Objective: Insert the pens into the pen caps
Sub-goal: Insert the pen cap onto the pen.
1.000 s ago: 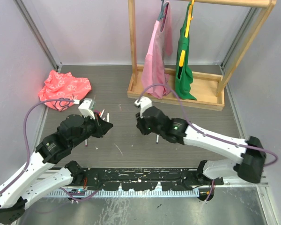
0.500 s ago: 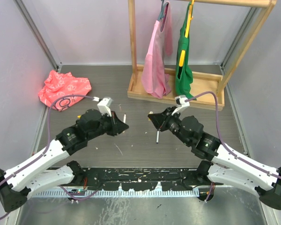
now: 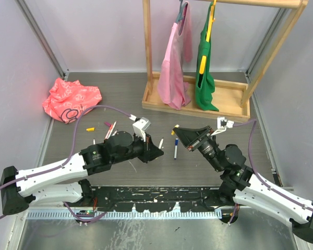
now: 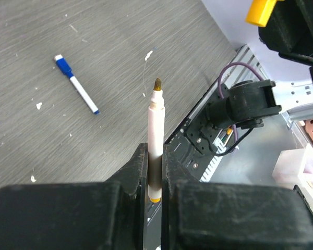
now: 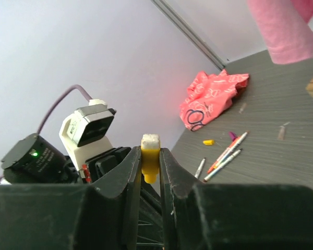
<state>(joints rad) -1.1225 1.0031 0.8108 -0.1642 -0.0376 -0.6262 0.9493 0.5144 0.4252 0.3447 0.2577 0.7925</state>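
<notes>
Pens (image 3: 109,129) lie loose at centre left in the top view, where my left claw (image 3: 157,150) and right claw (image 3: 177,131) face each other mid-frame. Left wrist: I'm clenched on a white pen (image 4: 155,135), upright at centre, with a blue pen (image 4: 76,91) upper left. Right wrist: I'm gripping a yellow cap (image 5: 150,151) at centre.

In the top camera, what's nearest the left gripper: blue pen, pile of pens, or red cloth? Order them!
1. blue pen, just right of the left gripper.
2. pile of pens, left and farther back.
3. red cloth, far back left.
</notes>
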